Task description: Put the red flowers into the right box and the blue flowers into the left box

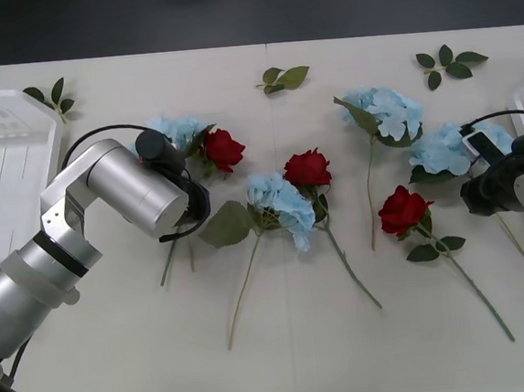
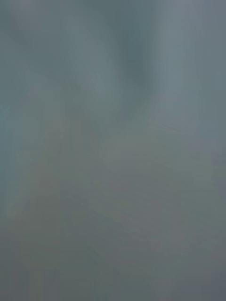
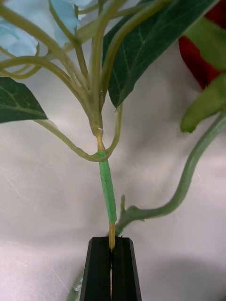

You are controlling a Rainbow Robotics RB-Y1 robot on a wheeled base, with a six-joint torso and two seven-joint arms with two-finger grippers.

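Fingers (image 3: 101, 273) of my left gripper (image 3: 112, 247) clamp a blue hydrangea's stem (image 3: 107, 188); right gripper's (image 1: 479, 163) grip at three o'clock unclear.

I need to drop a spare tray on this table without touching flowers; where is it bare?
The near table strip between the left arm and the stem ends is bare, as is the near-centre edge. The middle band is crowded with blue flowers and red flowers; the left tool grips a stem there.
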